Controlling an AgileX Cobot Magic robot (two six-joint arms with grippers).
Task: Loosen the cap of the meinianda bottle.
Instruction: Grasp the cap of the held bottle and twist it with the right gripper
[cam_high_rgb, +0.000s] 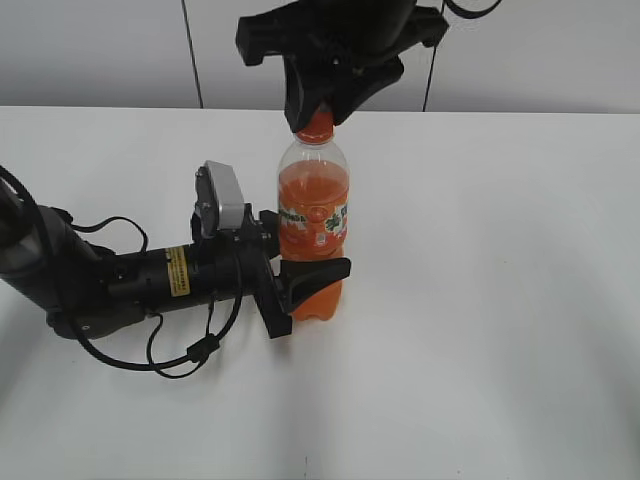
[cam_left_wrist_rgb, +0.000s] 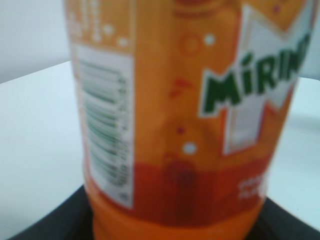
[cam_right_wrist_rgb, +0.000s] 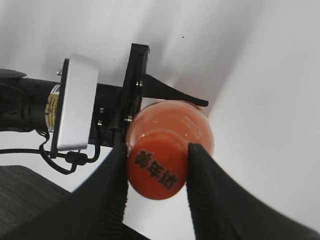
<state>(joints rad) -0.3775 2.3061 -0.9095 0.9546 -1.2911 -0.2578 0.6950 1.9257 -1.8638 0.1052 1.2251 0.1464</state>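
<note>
Exterior view: meinianda bottle (cam_high_rgb: 313, 225) upright on the white table (cam_high_rgb: 500, 300), near its middle. Left gripper (cam_high_rgb: 305, 285) low beside the bottle, coming in from the left, clenched around the ribbed lower body just under the label band. Right gripper (cam_high_rgb: 318, 112) directly above the bottle, reaching down from the top, fingers closed on either side of the cap (cam_high_rgb: 317, 124).

Left wrist view: bottle filling nearly the whole picture, very close and blurred; orange, white and green label (cam_left_wrist_rgb: 200, 100) facing the camera, with a barcode panel at its left edge. Dark gripper parts just visible below the bottle at the bottom corners.

Right wrist view: looking down on the cap (cam_right_wrist_rgb: 157, 170), dark printed mark on top. Right gripper (cam_right_wrist_rgb: 157, 167) fingers pressed against the cap's left and right sides, grasping it. Left gripper (cam_right_wrist_rgb: 150, 107) behind the bottle, against its body.
</note>
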